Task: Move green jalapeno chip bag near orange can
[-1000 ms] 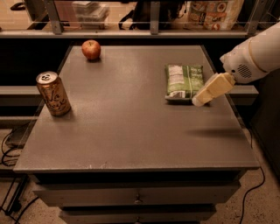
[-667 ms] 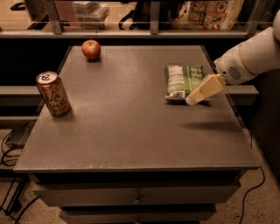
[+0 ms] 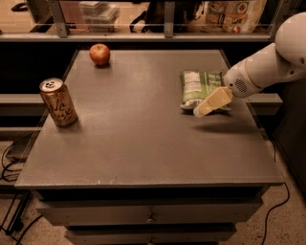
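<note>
The green jalapeno chip bag [image 3: 197, 87] lies flat on the right side of the grey table [image 3: 143, 143], its white label panel facing up. The orange can [image 3: 58, 102] stands upright near the table's left edge. My gripper [image 3: 206, 106] reaches in from the right on a white arm and hovers over the bag's near right corner, its cream fingers pointing down and left. A faint shadow of it falls on the table just below the bag.
A red apple [image 3: 99, 54] sits at the back left of the table. A railing and shelf with packages [image 3: 234, 12] run behind the table. Cables [image 3: 9, 162] lie on the floor at the left. Drawers [image 3: 148, 215] sit below the front edge.
My gripper has moved left and slightly toward the bag, now overlapping its near right corner. The bag, can and apple have not moved.
</note>
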`<state>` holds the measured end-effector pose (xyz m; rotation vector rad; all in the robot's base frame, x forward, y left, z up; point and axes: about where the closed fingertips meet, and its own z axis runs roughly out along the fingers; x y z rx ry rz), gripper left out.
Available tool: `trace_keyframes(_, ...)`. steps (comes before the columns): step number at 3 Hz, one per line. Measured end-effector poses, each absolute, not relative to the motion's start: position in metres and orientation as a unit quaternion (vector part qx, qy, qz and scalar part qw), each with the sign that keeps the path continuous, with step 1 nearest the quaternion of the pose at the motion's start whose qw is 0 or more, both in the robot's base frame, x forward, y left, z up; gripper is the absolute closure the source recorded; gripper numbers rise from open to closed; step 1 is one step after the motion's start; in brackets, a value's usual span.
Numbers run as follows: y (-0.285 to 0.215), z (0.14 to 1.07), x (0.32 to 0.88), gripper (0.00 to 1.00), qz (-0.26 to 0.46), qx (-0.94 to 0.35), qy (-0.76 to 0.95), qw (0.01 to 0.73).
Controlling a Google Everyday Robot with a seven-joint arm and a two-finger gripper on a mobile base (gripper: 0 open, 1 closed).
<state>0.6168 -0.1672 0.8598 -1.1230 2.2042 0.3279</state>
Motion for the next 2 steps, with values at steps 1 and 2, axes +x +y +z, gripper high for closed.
trace_keyframes(1,-0.161,0.8478,0.622,0.18,0.131,-0.426,0.839,0.311)
trace_keyframes(2,-0.158,0.8421,0.6237,0.41,0.133,-0.427,0.84,0.308)
